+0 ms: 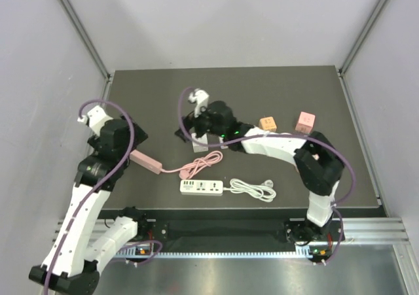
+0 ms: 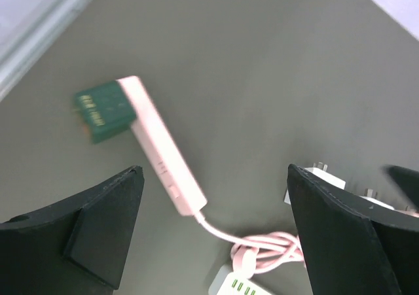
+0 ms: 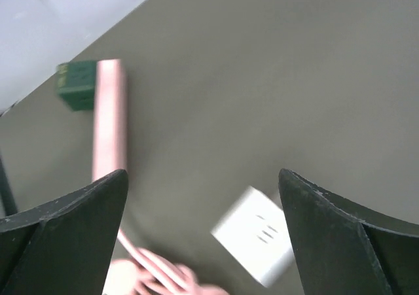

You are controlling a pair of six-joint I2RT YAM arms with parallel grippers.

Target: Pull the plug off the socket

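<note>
Observed: green plug seated in pink socket strip near left edge. Both left gripper and right gripper held wide, empty. Grasp and pull judged outstanding.

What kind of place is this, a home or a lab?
Probably a robotics lab cell: a dark table walled by plain grey panels, a left arm and right arm bolted at its edge, and props like a pink power strip.
</note>
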